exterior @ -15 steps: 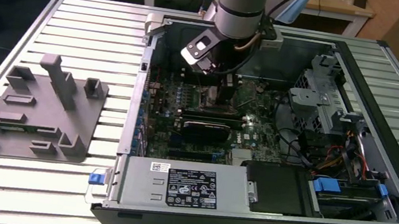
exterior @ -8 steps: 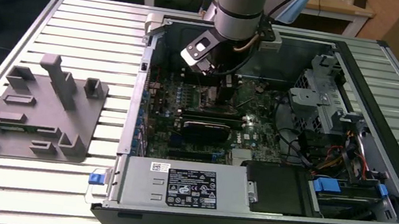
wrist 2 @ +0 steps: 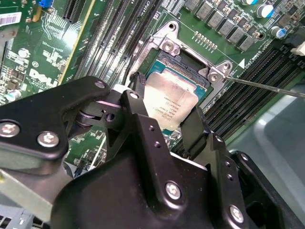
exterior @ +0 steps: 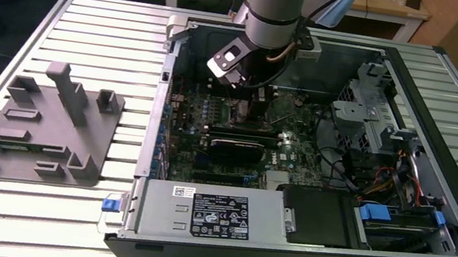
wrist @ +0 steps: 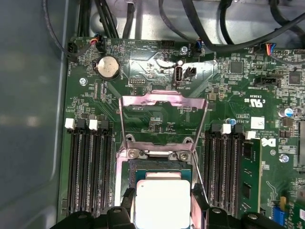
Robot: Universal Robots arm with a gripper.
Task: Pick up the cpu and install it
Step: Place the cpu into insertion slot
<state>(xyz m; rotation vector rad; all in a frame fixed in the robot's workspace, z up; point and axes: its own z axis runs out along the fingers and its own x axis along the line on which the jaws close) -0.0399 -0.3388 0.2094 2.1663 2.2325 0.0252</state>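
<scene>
The cpu (wrist 2: 167,98), a flat square chip with a shiny silver top, sits between my gripper's (wrist 2: 167,109) two black fingers, which press its opposite edges. It hangs low over the metal-framed socket (wrist 2: 167,45) on the green motherboard, partly covering the opening. In the first wrist view the cpu (wrist: 162,202) lies over the near part of the socket (wrist: 157,153), and the socket's load plate (wrist: 164,101) is swung open beyond it. In the exterior view my gripper (exterior: 250,101) reaches down into the open computer case (exterior: 446,97).
Memory slots (wrist: 88,167) flank the socket on both sides. A thin metal lever (wrist 2: 267,86) juts out beside it. A power supply (exterior: 209,212), a drive cage (exterior: 373,114) and cables (exterior: 340,163) crowd the case. A grey fixture (exterior: 43,124) lies on the slatted table.
</scene>
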